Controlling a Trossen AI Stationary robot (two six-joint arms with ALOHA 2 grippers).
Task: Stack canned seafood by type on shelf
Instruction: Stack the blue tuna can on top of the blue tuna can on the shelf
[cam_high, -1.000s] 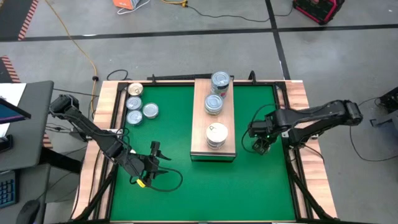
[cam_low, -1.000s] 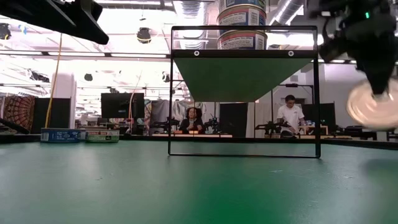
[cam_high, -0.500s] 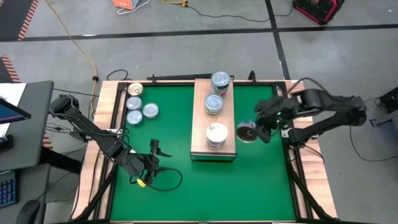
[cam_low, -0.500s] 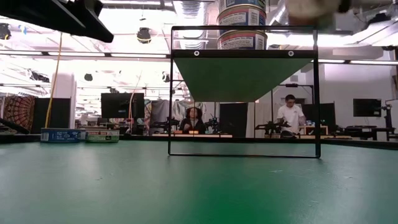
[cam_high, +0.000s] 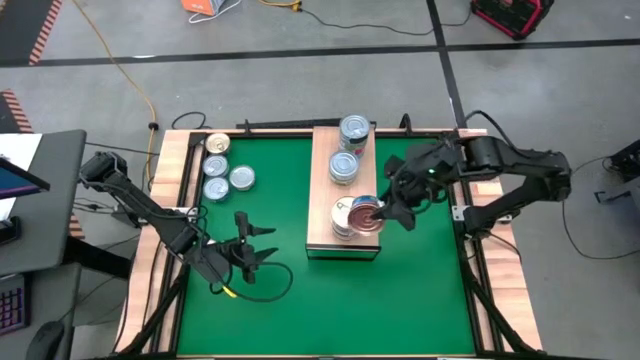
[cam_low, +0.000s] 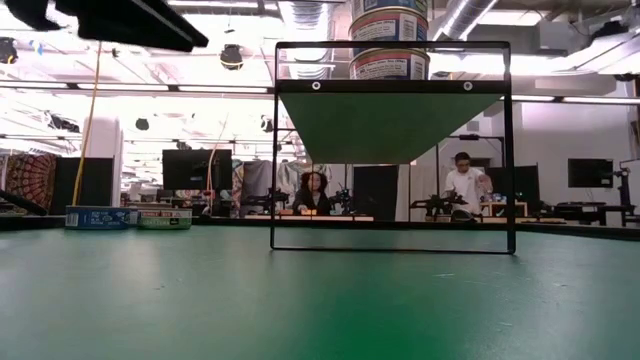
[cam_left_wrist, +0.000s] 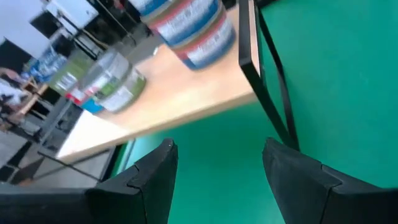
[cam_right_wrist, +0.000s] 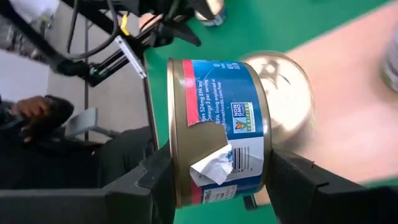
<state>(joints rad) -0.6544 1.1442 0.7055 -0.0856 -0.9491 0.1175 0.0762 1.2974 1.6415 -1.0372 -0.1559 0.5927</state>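
The shelf (cam_high: 345, 190) lies under my right tool (cam_high: 385, 212), which pinches a blue-and-red can (cam_right_wrist: 214, 127) tipped on its side right above the white-topped stack (cam_high: 346, 217) at the shelf's near end. My left tool (cam_high: 258, 252) hangs spread over the green tabletop (cam_high: 260, 300), well apart from the shelf. Four loose tins (cam_high: 220, 170) sit far beyond it by the tabletop's back corner.

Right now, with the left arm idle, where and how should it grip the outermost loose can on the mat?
Across its round side wall, from straight above. The silver-topped can lies flat on the green mat, apart from its neighbours toward the shelf, leaving room for the open left gripper.
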